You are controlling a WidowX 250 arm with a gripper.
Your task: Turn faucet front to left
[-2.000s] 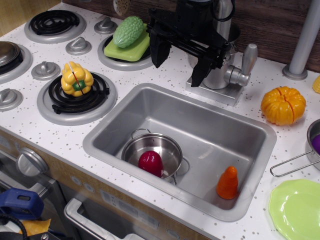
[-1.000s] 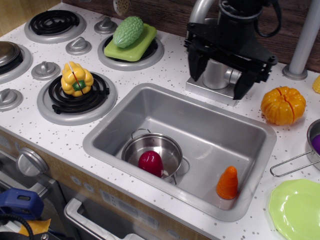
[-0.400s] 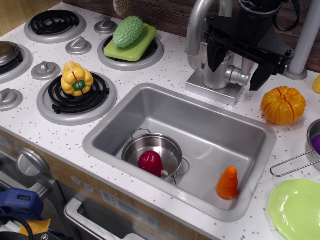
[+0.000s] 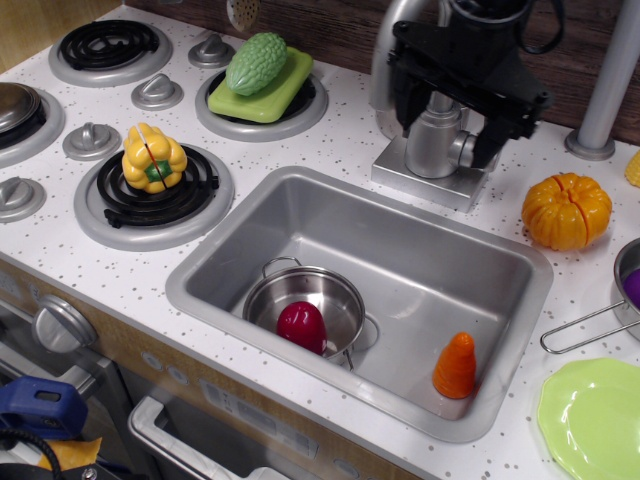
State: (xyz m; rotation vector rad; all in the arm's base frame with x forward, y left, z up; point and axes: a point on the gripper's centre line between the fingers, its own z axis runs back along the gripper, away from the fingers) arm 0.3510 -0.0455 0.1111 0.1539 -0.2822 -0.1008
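The silver-grey faucet (image 4: 436,148) stands on its square base plate behind the sink. Its curved spout (image 4: 384,55) rises on the left side of the body and points away from the basin, towards the left rear. My black gripper (image 4: 447,120) hangs over the faucet from above, open, with one finger (image 4: 405,100) left of the body and the other finger (image 4: 488,142) at its right. The gripper hides the lever handle apart from its stub and hides the top of the spout. I cannot tell if a finger touches the faucet.
The steel sink (image 4: 250,215) holds a small pot (image 4: 270,290) with a red piece, and an orange carrot (image 4: 455,366). An orange pumpkin (image 4: 566,210) and a grey pole (image 4: 610,80) stand to the right. A green gourd (image 4: 257,62) and a yellow pepper (image 4: 153,158) sit on burners at left.
My gripper swung from the faucet's left across to its right, then came back a little left over the body. The spout now shows standing at the left of the body.
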